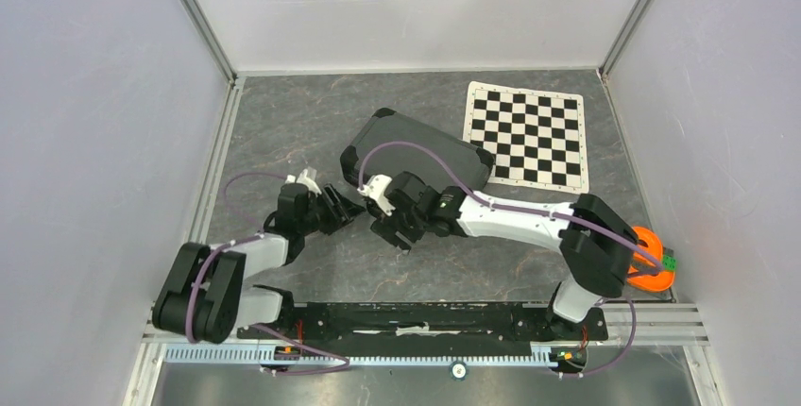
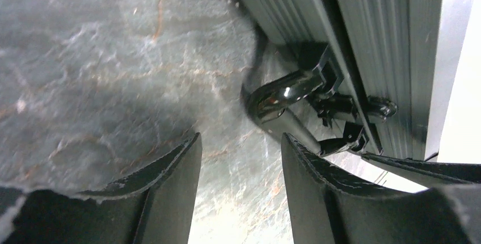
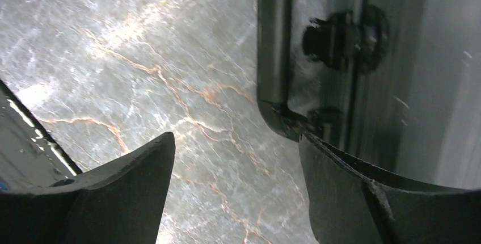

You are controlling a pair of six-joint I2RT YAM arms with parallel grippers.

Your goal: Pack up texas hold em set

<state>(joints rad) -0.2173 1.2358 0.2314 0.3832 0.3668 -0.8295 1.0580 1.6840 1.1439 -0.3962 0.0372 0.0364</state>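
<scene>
Your left tool (image 2: 241, 142) and right tool (image 3: 237, 139) both stood spread, pinching nothing, over the grey veined-marble desk (image 1: 283, 123). Just beyond them lay the black rectangular hinged case (image 1: 416, 146), closed, contents hidden.

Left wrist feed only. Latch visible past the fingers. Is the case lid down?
Observer: Yes. Top view shows the black case closed, lying at an angle on the table.
Operator: Right gripper holding anything?
Observer: No. Right gripper is open, with only table showing between the jaws.
Operator: Anything near the case?
Observer: A chequered mat to its right; the case's corner reaches the mat's edge.
</scene>
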